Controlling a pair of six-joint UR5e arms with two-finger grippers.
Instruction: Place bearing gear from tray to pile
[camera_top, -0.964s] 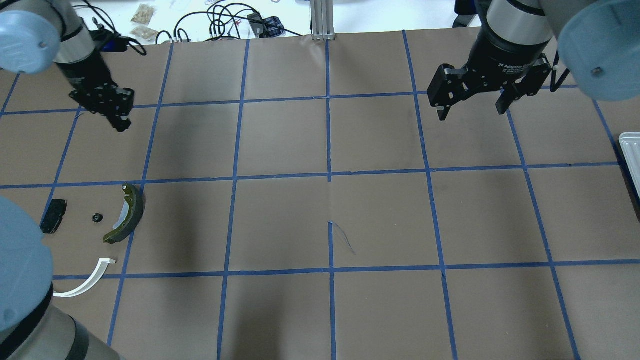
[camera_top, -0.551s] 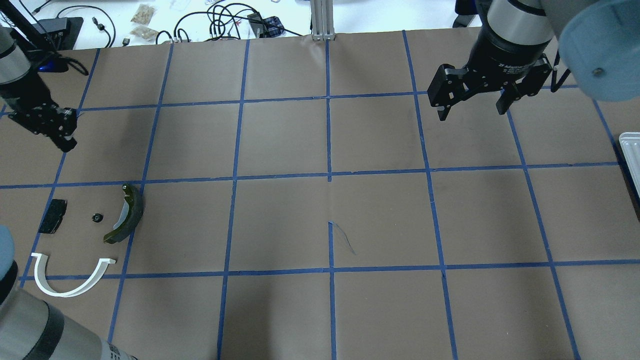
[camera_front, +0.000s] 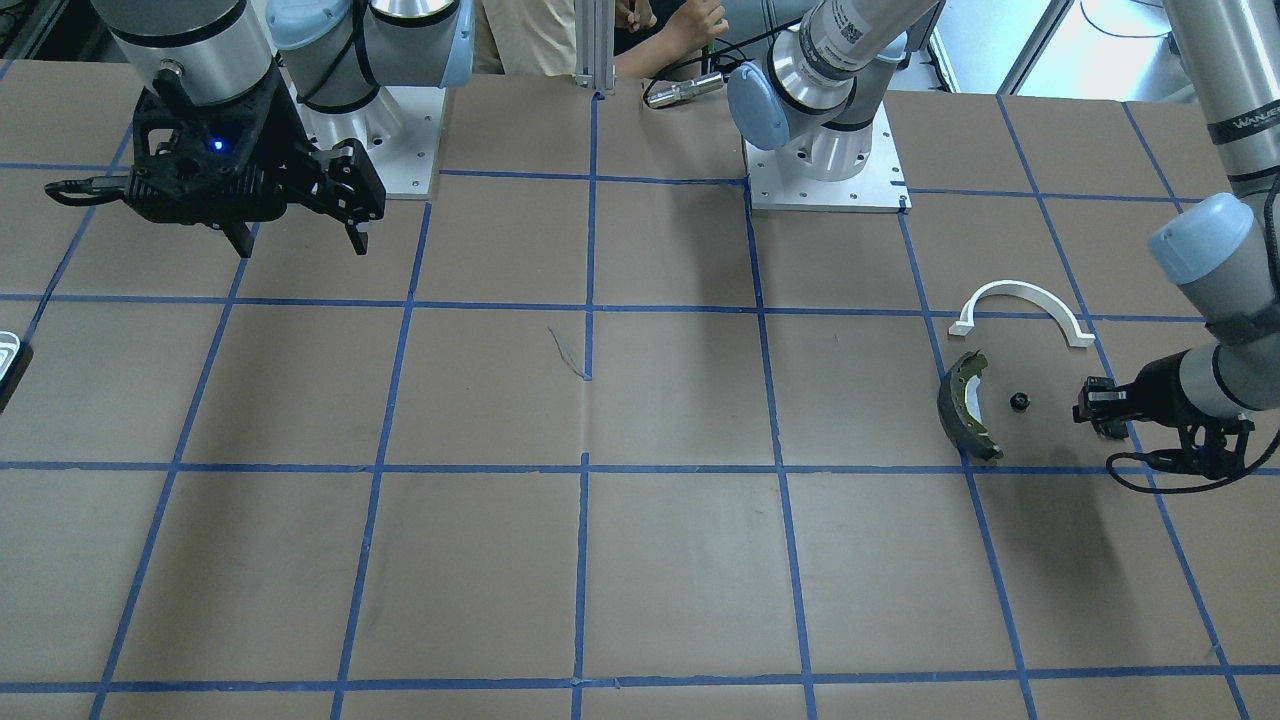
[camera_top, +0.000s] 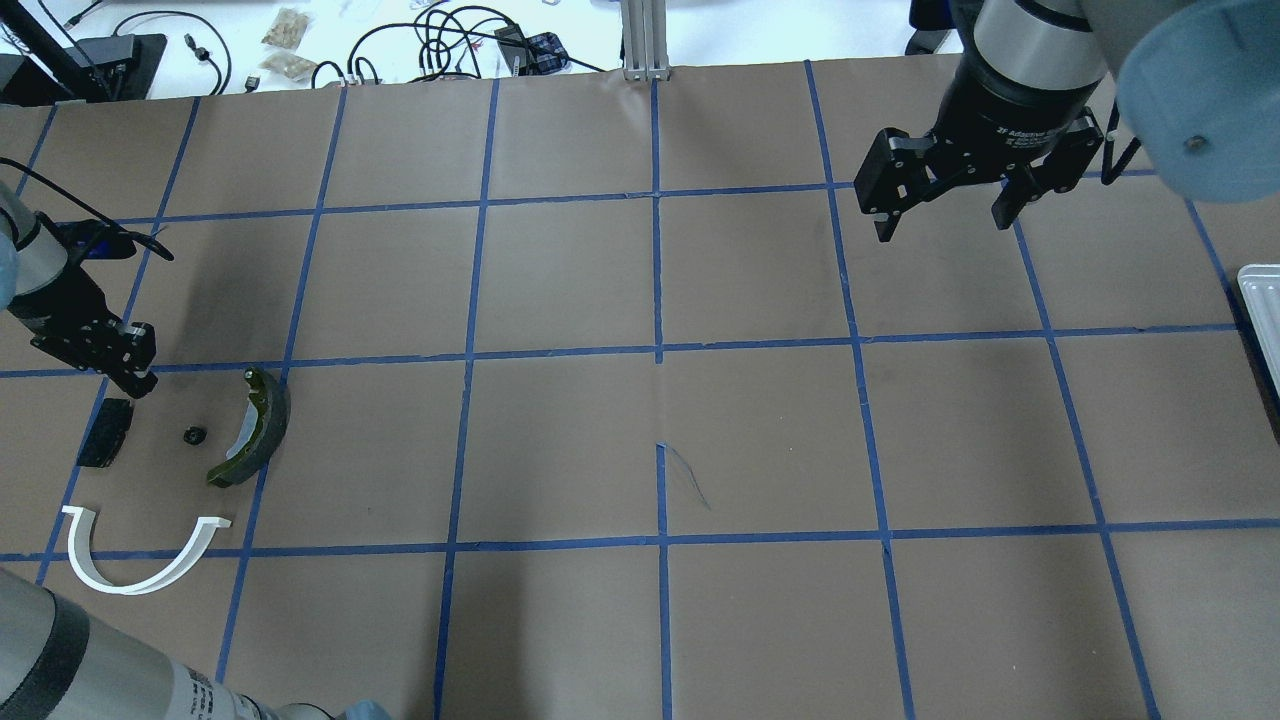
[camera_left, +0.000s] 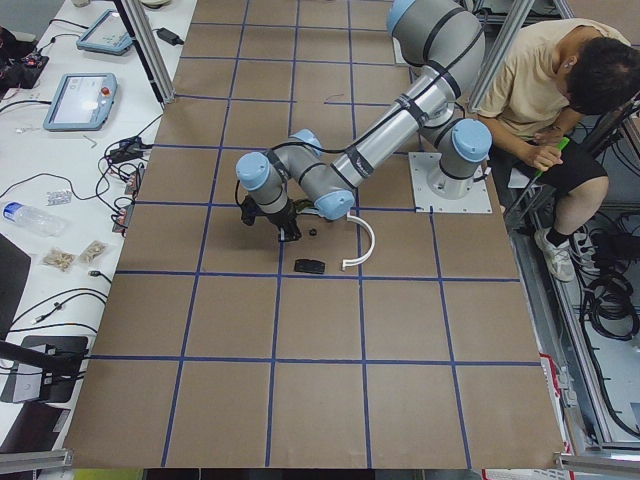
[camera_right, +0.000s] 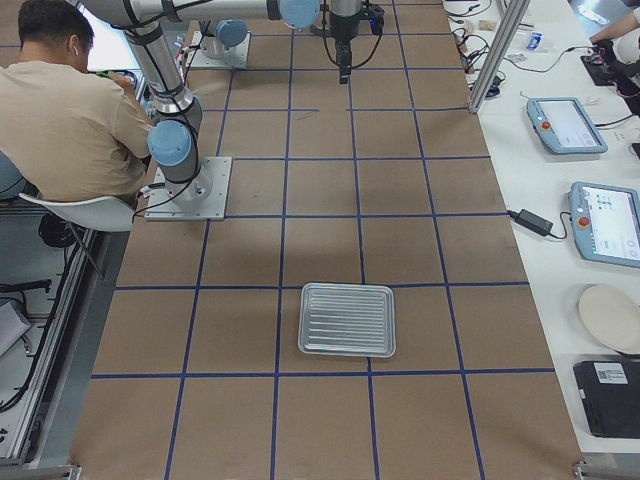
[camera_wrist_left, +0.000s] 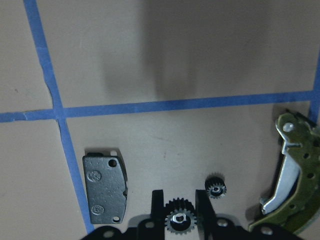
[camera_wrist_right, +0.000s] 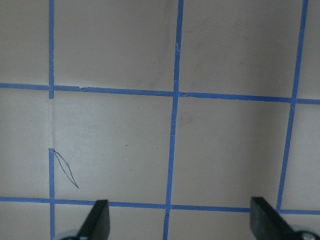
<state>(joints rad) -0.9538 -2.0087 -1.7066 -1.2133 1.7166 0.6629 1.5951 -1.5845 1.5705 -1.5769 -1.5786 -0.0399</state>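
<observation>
**Left gripper** (camera_wrist_left: 180, 200): closed on the bearing gear (camera_wrist_left: 179, 221). Both fingers (camera_wrist_left: 158, 205) press the gear's toothed rim, one on each side. The gear fills the narrow gap between them, with its bright hub facing the wrist camera. Nothing else is in its grasp. The gear hangs clear of the table (camera_top: 560, 450).

**Bearing gear:** in the left gripper, out of the tray (camera_right: 347, 320) and at the pile (camera_top: 194, 435).

**Pile, placed from the left gripper (wrist view):**
- Small gear (camera_wrist_left: 216, 187): on the paper just past the tip of the finger on the view's right. It is beside the held gear but apart from it.
- Black pad (camera_wrist_left: 105, 187): lying flat, off to the other side of the fingers, near them but not touching. One edge runs along a strip of blue tape (camera_wrist_left: 70, 150).
- Brake shoe (camera_wrist_left: 292, 180): olive-grey and curved, farther out on the small gear's side, clear of the fingers.
- White arch (camera_top: 140, 560): outside the wrist view. In the overhead view it is beyond the pad and shoe, well apart from the gripper.

**Right gripper** (camera_top: 943, 228): spread wide and holding nothing. It hangs over bare taped paper, far from the pile and apart from the tray.

**Tray:** ribbed metal, at the table's end on the right gripper's side.
</observation>
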